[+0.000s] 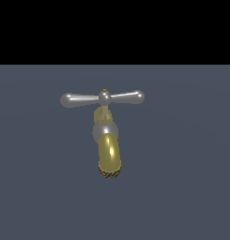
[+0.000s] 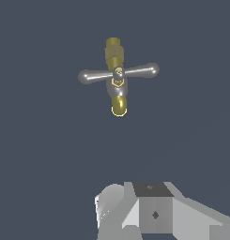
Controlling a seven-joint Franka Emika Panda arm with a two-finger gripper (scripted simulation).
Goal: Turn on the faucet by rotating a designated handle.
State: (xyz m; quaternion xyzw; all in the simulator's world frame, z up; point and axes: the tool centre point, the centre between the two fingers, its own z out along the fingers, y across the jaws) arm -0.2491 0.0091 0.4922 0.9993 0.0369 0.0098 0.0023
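The faucet (image 1: 107, 136) stands on the grey floor with its thick gold spout (image 1: 109, 157) pointing toward the exterior camera. The silver crossbar handle (image 1: 103, 98) sits on top, its two arms reaching to the exterior view's left and right and ending in rounded bulbs. In the wrist view the faucet (image 2: 117, 89) and the handle (image 2: 118, 73) are seen from above and well apart from me. Only part of my gripper (image 2: 149, 211) shows there, as grey and white blocks at the picture's edge. I cannot tell how the jaws stand. The gripper is out of the exterior view.
A flat dark grey floor (image 1: 182, 187) surrounds the faucet on every side. A black band fills the upper part of the exterior view. No other object shows.
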